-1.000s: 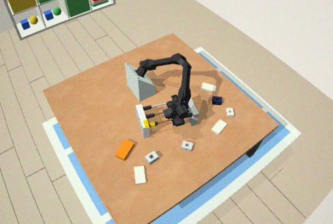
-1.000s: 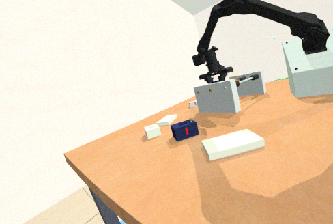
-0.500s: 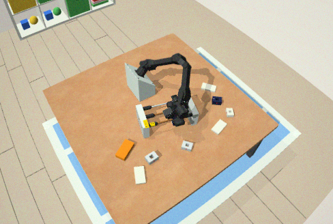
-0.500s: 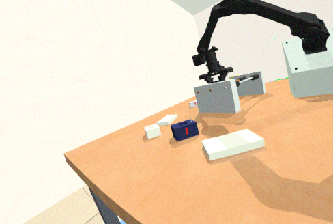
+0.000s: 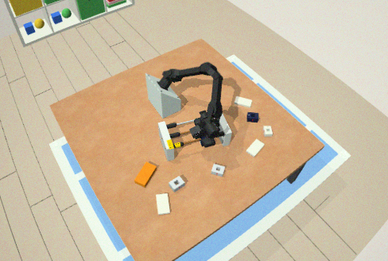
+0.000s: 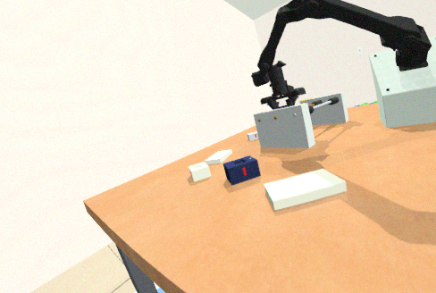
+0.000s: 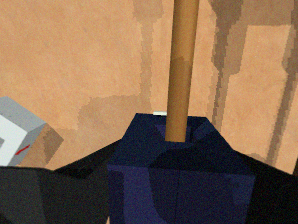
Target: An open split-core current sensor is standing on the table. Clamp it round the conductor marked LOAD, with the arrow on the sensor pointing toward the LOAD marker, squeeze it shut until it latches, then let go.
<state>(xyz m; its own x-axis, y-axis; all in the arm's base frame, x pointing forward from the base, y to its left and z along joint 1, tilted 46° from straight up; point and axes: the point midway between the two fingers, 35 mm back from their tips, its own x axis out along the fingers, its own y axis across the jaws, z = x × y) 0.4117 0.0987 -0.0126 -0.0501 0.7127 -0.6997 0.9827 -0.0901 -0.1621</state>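
Note:
The navy split-core sensor (image 7: 180, 195) sits round the copper-brown conductor (image 5: 192, 142) (image 7: 182, 75), which runs into its opening. Its two halves look together, with a thin seam; the latch and the arrow cannot be made out. This conductor is the one whose end at the white post (image 5: 162, 130) bears yellow markers (image 5: 170, 144); their lettering is too small to read. My gripper (image 5: 207, 141) (image 6: 281, 104) (image 7: 169, 147) is slightly open, with a finger on each side of the sensor and a narrow gap at the left one. In the exterior view the sensor is hidden behind the near post.
Two other rods run beside this conductor between the white post and the second post (image 5: 227, 134) (image 6: 286, 129). Another navy block (image 5: 253, 117) (image 6: 242, 171), grey blocks (image 5: 218, 169) (image 5: 176, 183), a white block (image 5: 268, 130), white slabs (image 5: 255, 147) (image 5: 163, 204) and an orange slab (image 5: 145, 173) lie around.

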